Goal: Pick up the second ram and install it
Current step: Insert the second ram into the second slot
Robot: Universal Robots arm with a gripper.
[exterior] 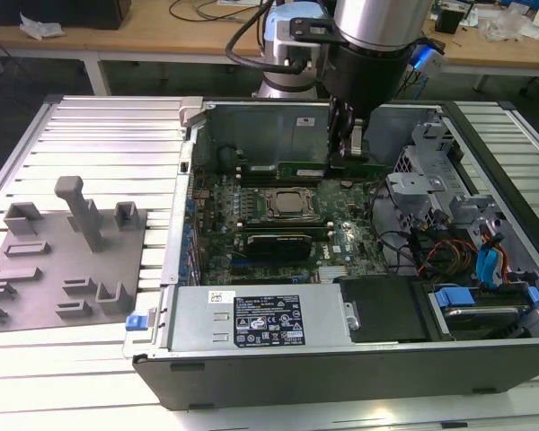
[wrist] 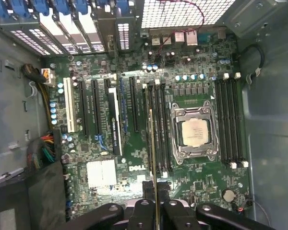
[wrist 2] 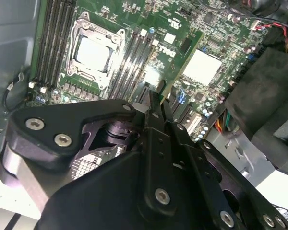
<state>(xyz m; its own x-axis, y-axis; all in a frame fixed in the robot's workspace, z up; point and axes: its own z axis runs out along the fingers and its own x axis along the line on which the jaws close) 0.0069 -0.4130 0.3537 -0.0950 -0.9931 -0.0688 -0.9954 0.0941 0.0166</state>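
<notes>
In the exterior view, an open computer case lies on the ribbed desk. It holds a green motherboard with its CPU socket, a labelled power supply along the near wall, and drives and cables at the exterior view's right. The claw reaches down into the case and grips the second ram just beyond the socket. Grey holder blocks stand on the desk, outside the case, at the exterior view's left.

In the second wrist view, the claw is pinched narrow on the second ram, which juts out over the board.

In the first wrist view, the second ram shows edge-on along the black slots beside the CPU socket. I cannot tell whether it touches them.
</notes>
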